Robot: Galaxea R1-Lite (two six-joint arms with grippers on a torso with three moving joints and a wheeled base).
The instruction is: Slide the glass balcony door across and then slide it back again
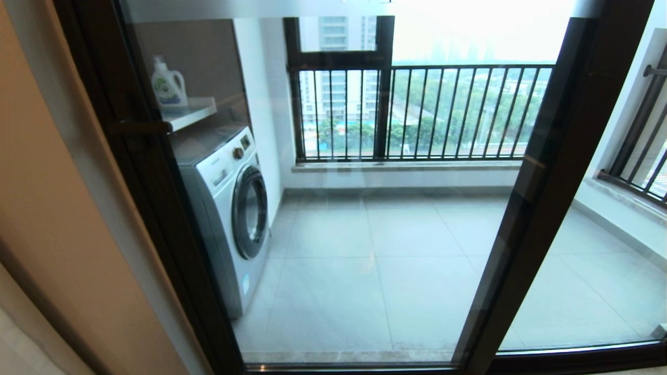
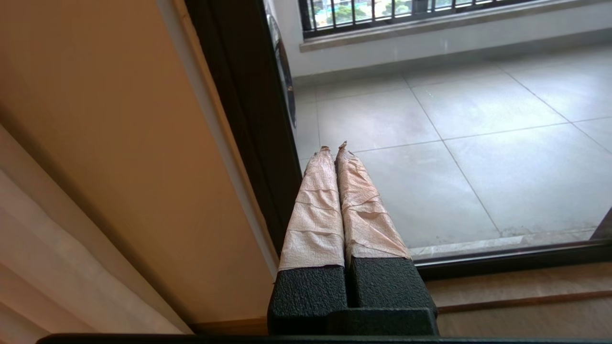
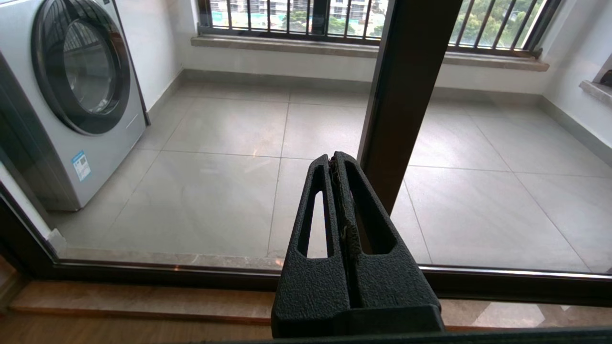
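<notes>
Beyond the glass balcony door (image 1: pixel 365 234), grey tiles; left end effector (image 2: pixel 334 149) and right end effector (image 3: pixel 334 162) both clenched, empty.

- Daylight pours in through the railed window (image 1: pixel 417 104) at 12 o'clock; the sky above it is blown out to white.
- The balcony floor (image 1: pixel 375 271) is evenly lit, with a soft sheen and faint reflections.
- The door frame (image 1: pixel 542 187) reads as a dark silhouette and bows at the head view's edges.
- The indoor wall (image 1: pixel 47 208) at 9 o'clock is dim and warm-toned.
</notes>
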